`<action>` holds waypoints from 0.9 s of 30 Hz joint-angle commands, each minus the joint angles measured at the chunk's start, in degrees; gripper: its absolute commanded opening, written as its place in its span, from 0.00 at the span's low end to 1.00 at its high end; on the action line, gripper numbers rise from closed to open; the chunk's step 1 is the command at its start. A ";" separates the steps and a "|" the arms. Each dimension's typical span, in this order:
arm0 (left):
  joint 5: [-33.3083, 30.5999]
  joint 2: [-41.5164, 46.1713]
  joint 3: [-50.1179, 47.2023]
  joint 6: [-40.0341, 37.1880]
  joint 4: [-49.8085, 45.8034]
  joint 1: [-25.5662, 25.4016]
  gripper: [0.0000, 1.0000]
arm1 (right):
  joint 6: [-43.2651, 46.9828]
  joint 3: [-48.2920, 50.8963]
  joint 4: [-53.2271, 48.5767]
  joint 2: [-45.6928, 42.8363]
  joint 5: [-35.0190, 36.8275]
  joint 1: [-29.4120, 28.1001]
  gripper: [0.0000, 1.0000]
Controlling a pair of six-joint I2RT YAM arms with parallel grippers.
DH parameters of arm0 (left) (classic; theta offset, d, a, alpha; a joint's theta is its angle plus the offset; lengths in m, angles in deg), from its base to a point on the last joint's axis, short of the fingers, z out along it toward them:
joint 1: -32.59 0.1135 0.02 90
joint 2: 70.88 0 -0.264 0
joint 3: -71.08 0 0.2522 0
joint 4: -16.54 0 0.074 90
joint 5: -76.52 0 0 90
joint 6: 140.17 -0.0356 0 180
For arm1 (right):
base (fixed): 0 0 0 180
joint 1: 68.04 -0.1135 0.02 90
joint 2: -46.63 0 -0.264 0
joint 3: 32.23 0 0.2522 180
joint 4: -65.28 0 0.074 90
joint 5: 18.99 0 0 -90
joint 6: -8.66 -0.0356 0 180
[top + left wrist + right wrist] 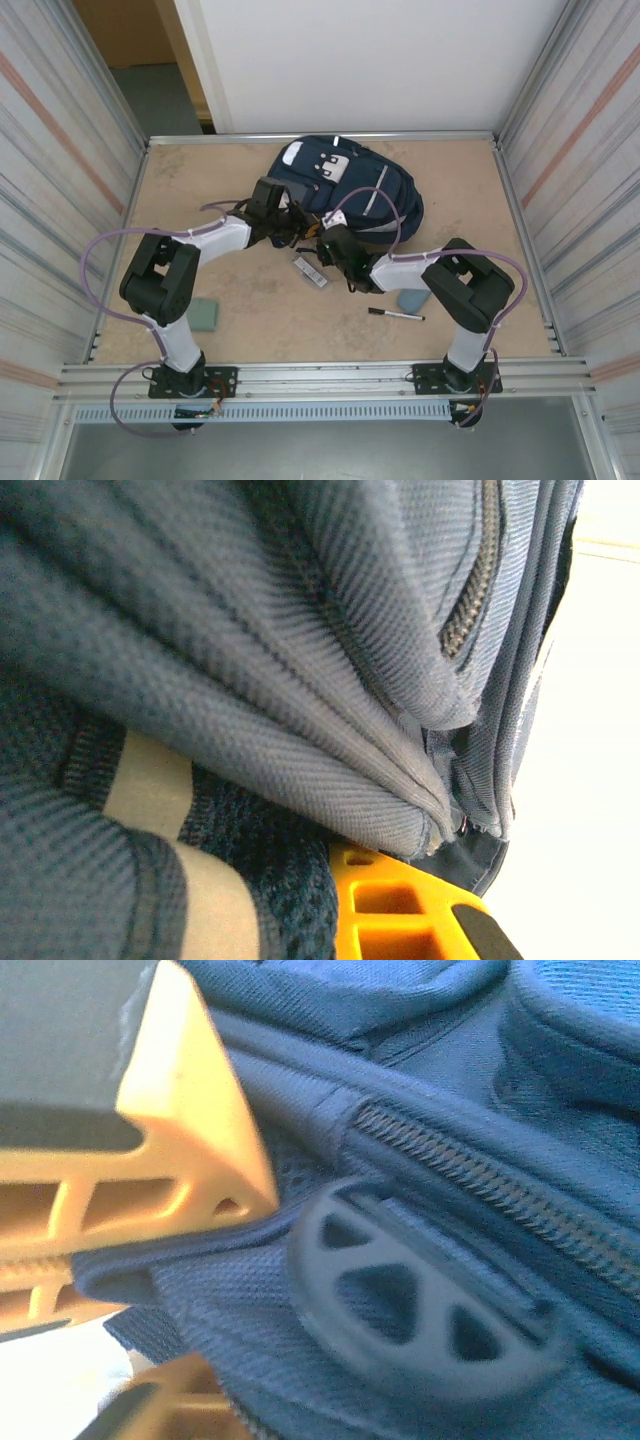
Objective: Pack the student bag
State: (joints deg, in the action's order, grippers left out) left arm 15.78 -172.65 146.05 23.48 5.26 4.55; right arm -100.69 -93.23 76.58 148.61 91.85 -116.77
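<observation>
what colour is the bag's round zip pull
Dark blue-grey round plastic zip pull, matching the navy fabric backpack; clearest in right wrist view.

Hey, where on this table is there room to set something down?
Bare table lies left and right of the backpack, out to the side walls, and in the near middle between the arm bases. Crowded in front of the backpack: left gripper, right gripper, a small striped packet, a pen.

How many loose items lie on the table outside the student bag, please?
4: a central white packet, a black pen near-right, a left teal block, a right teal block; others may be hidden.
</observation>
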 commanded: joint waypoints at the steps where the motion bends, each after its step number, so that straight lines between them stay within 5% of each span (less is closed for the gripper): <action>1: 2.59 2.59 -0.16 0.14 1.63 -0.90 0.00 | 1.67 2.51 4.50 -2.05 -1.82 0.04 0.00; 16: 0.83 5.61 -2.14 -1.28 -1.75 0.95 0.00 | 6.80 15.25 9.88 -10.36 -25.89 8.18 0.04; 22: 3.59 6.52 -0.87 3.86 -0.63 -3.27 0.00 | 20.26 17.35 19.15 -11.10 -15.89 -1.37 0.35; 25: 3.22 6.17 0.27 3.98 -1.19 -4.56 0.00 | 22.11 17.30 21.81 -10.15 -12.97 -2.96 0.32; 27: 3.76 5.65 0.30 4.42 -0.66 -4.65 0.01 | 23.36 17.71 25.07 -8.53 -9.07 -3.55 0.38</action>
State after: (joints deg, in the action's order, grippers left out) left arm 15.39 -169.75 143.97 26.50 2.81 0.60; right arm -82.42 -75.22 95.01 139.23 76.36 -119.96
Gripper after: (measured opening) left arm 0.064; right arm 0.372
